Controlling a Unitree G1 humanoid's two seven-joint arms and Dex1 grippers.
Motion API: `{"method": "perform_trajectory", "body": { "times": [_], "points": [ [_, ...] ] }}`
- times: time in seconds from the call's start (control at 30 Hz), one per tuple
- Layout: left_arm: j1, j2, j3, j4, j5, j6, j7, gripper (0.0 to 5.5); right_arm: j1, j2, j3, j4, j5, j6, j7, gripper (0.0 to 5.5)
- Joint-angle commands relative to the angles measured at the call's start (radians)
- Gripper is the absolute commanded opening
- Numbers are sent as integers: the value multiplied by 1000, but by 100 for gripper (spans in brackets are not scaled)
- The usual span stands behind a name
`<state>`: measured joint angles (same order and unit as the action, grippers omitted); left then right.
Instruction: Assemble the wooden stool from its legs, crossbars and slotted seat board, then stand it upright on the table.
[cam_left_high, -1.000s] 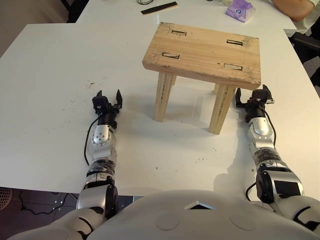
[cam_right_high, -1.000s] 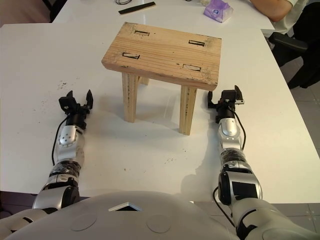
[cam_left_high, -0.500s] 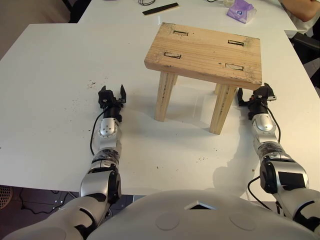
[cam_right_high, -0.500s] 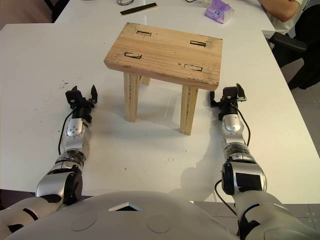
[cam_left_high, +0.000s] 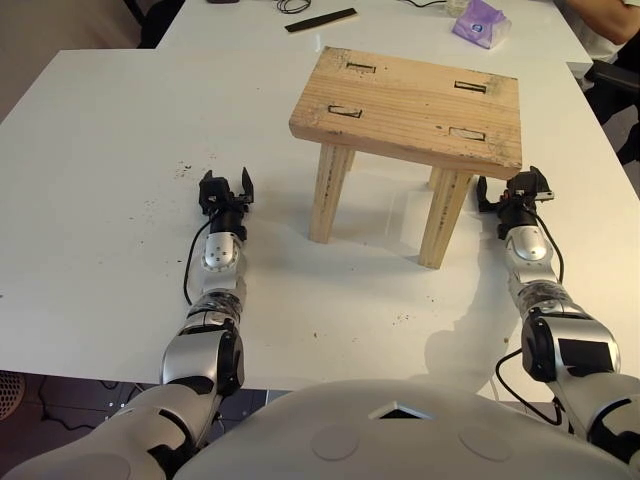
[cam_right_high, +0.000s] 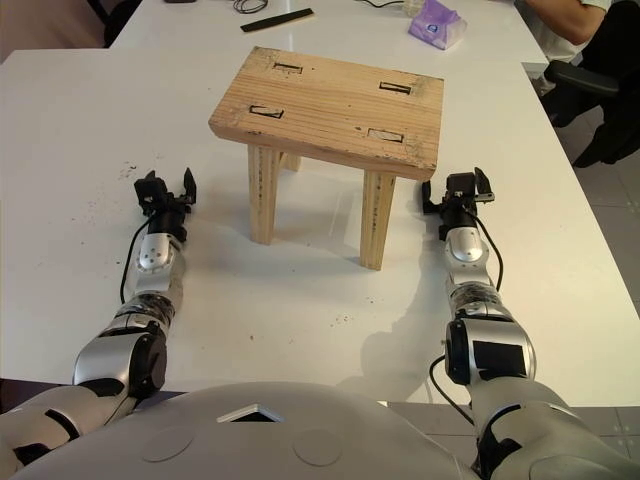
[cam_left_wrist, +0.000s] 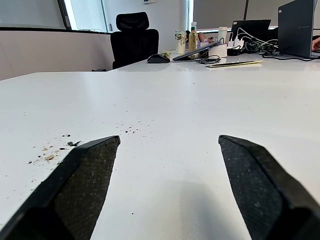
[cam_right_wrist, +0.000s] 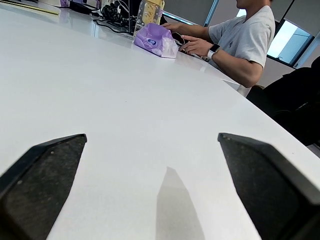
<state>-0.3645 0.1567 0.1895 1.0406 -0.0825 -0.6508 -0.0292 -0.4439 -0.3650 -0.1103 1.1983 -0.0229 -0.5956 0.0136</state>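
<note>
The wooden stool (cam_left_high: 408, 98) stands upright on the white table (cam_left_high: 120, 130), its slotted seat board on top and its legs (cam_left_high: 326, 192) below. My left gripper (cam_left_high: 226, 184) lies on the table to the stool's left, open, with nothing between its fingers (cam_left_wrist: 85, 180). My right gripper (cam_left_high: 510, 187) rests on the table just right of the stool's front right leg (cam_left_high: 440, 216), open and empty, its fingers (cam_right_wrist: 42, 165) spread wide. Neither gripper touches the stool.
Dark crumbs (cam_left_high: 160, 200) speckle the table near the left gripper. A purple packet (cam_left_high: 480, 20) and a black strip (cam_left_high: 318, 17) lie on the far table behind the stool. The table's right edge (cam_left_high: 610, 150) runs close to the right gripper.
Both arms have stretched forward a little since a second ago, with the grippers still open. The stool stays where it was.
</note>
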Motion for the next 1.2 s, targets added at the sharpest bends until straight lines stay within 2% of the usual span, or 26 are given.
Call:
{"method": "perform_trajectory", "body": {
  "times": [0.03, 0.33, 0.9, 1.07, 1.2],
  "points": [
    [110, -34, -26, 61, 32, 19, 1, 369, 66, 27, 18, 29, -28, 22, -7, 484],
    [110, -6, -48, 71, 53, 27, 6, 369, 122, 69, 34, 28, -42, -3, -62, 484],
    [158, 17, -61, 45, 67, 33, 15, 369, 157, 61, 57, 8, -48, -33, -66, 484],
    [119, 78, -16, 63, 26, 64, -6, 369, 154, 105, 88, -14, -76, -63, -98, 484],
    [88, 104, 13, 49, -10, 91, -53, 369, 189, 95, 59, -10, -48, -64, -133, 484]
  ]
}}
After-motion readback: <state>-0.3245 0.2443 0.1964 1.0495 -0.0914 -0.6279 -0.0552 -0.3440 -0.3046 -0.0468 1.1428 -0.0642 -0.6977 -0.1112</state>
